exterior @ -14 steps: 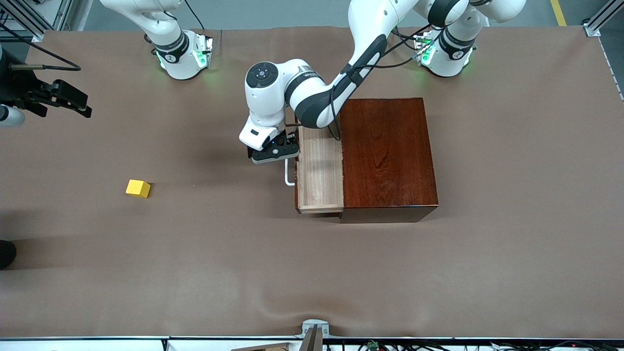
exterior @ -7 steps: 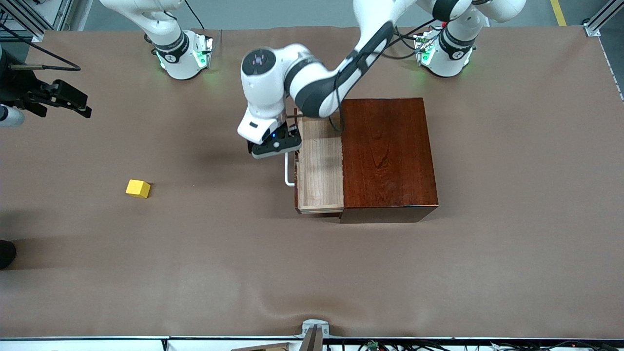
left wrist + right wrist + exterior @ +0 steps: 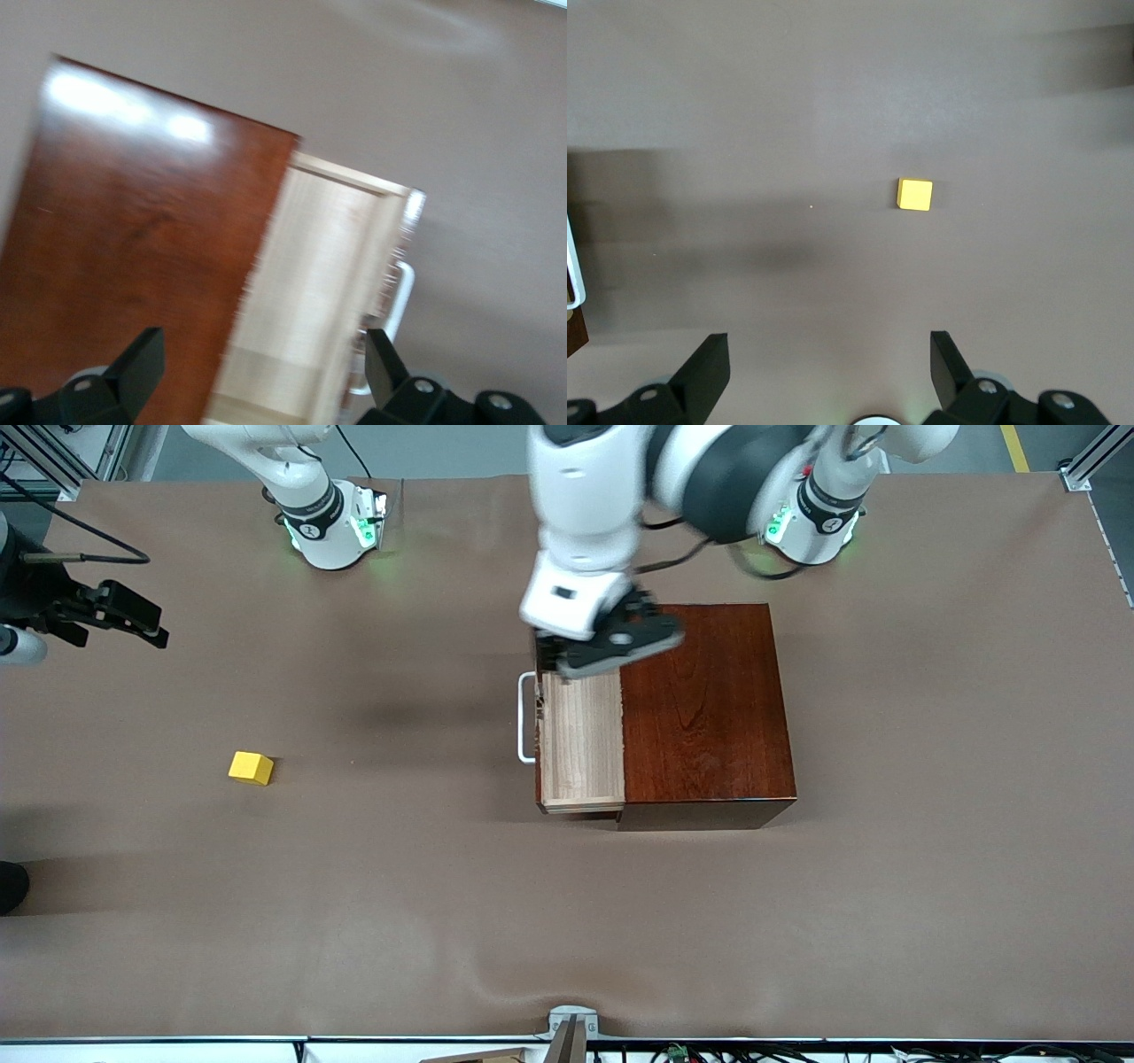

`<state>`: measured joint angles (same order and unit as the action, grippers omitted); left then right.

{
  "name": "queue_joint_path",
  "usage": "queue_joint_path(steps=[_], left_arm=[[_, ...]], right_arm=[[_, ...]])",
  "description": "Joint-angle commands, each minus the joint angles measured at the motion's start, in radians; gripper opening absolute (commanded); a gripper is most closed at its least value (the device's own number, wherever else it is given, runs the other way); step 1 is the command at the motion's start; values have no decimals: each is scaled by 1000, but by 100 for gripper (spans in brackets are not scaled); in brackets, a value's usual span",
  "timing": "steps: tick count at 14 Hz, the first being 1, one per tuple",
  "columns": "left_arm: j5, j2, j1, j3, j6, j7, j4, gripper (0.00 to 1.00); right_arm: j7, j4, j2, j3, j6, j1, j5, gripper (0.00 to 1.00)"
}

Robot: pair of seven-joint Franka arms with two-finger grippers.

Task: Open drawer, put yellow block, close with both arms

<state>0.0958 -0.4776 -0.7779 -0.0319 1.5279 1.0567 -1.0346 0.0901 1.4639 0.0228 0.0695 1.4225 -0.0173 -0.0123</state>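
The drawer [image 3: 580,735] stands pulled out of the dark-red box [image 3: 704,708], its pale tray bare and its white handle [image 3: 526,717] uncovered. My left gripper [image 3: 611,651] hangs open in the air over the drawer's end nearest the arm bases. In the left wrist view the tray [image 3: 310,283] and the box [image 3: 142,239] lie below the open left gripper [image 3: 263,341], which holds nothing. The yellow block [image 3: 251,768] sits on the table toward the right arm's end. My right gripper [image 3: 826,341] is open and high above the table, with the block [image 3: 914,194] below it.
Brown cloth covers the table [image 3: 567,921]. The right arm's black hand [image 3: 133,613] shows at the edge of the front view, at the right arm's end. The drawer handle [image 3: 571,266] shows at one edge of the right wrist view.
My left gripper has risen from beside the drawer handle and swung over the drawer's end by the box. The drawer and block have not moved. The right arm hardly moved.
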Motion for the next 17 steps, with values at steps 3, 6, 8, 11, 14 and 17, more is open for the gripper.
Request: queue_joint_path(steps=[3,6,8,11,14,17], left_arm=[[24,117,146,12,-100,-237,-70,100],[24,189,251,14,-114,-389,-129,100],[24,247,322,15,-114,-513,-191,100],[21,299,428,17,-114,-674,-235,100],[5,355,522,20,-114,-762,-297,100],[2,402,575,21,-111,-851,-349,100]], right_arm=[[-7,6,55,0,56,-13,5,100],[-7,6,106,-2,87,-39,11,100],[-7,7,137,-3,92,-38,17,100],[-6,13,186,-3,122,-39,17,100],[-1,32,219,-3,133,-52,17,100],[7,33,259,-3,167,-75,17,100]])
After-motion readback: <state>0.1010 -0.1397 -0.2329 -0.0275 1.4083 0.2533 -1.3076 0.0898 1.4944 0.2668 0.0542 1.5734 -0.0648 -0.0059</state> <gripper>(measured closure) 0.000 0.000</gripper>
